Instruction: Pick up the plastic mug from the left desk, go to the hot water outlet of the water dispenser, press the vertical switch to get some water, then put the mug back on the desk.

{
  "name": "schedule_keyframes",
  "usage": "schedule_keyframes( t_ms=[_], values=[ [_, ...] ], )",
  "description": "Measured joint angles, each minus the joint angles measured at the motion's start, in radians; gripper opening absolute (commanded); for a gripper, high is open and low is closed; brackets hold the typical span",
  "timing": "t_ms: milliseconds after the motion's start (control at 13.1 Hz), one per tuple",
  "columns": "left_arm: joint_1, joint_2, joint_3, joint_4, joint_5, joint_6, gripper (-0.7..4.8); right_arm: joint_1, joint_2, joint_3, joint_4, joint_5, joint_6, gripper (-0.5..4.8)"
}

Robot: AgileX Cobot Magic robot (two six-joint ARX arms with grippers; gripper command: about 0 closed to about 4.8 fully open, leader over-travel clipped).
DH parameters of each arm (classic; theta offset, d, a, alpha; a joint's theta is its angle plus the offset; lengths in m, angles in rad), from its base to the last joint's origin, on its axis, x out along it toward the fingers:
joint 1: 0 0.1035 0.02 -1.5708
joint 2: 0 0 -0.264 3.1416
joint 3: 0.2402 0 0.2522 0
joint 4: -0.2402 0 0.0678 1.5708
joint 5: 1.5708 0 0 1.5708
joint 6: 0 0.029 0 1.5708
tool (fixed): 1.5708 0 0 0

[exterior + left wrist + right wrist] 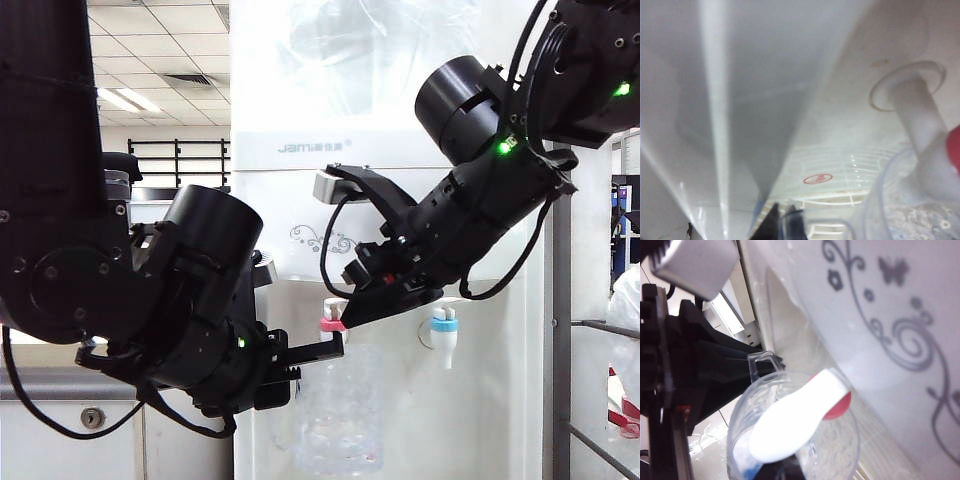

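The plastic mug (pixel 340 410) hangs upright directly beneath the hot water outlet (pixel 333 322) of the water dispenser (pixel 400 150), its rim just under the red-collared tap, so the spout's long axis runs straight down into the mouth. The left gripper (pixel 322 350) comes in from the side away from the blue-collared tap (pixel 444 330) and its jaws are clamped on the mug's thin handle at rim level.

The right gripper (pixel 375 295) slants down from above – its jaws are closed with nothing between them, the tips close against the front of the outlet. In the right wrist view the vertical switch (pixel 800 415) stands out as 1 long white lever over the mug's open mouth. The right arm is the nearer one for pressing; whether its tips are touching the lever cannot be told. The bench (pixel 60 385) lies beyond the left arm.
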Motion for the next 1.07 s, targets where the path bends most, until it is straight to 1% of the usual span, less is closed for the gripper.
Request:
schedule_keyframes(
  t_ms=[153, 230, 306, 460, 536, 613, 766, 919, 1073],
  values=[
    [0.000, 0.000, 0.000, 0.000, 0.000, 0.000, -0.05, 0.000, 0.000, 0.000, 0.000, 0.002, 0.000, -0.01],
    [0.000, 0.000, 0.000, 0.000, 0.000, 0.000, -0.06, 0.000, -0.016, 0.000, -0.034, 0.005, 0.002, -0.01],
    [0.000, 0.000, 0.000, 0.000, 0.000, 0.000, -0.06, -0.002, -0.077, -0.002, -0.138, 0.011, 0.003, -0.01],
    [0.000, 0.000, 0.000, 0.000, -0.002, 0.000, -0.06, -0.003, -0.212, -0.004, -0.237, 0.032, 0.003, -0.01],
    [0.000, 0.000, 0.000, 0.000, -0.002, 0.000, -0.06, -0.003, -0.311, -0.005, -0.270, 0.041, 0.003, -0.01],
    [0.000, 0.000, 0.000, 0.000, -0.002, 0.000, -0.05, -0.004, -0.401, -0.003, -0.271, 0.043, 0.005, -0.01],
    [0.000, 0.000, 0.000, 0.000, -0.003, 0.000, -0.05, -0.004, -0.518, 0.002, -0.268, 0.043, 0.046, -0.01],
    [0.000, 0.000, 0.000, 0.000, -0.003, 0.000, -0.05, -0.004, -0.652, 0.001, -0.340, 0.044, 0.088, -0.01],
    [0.000, 0.000, 0.000, 0.000, -0.003, 0.000, -0.05, -0.004, -0.731, 0.001, -0.425, 0.058, 0.113, -0.01]
  ],
)
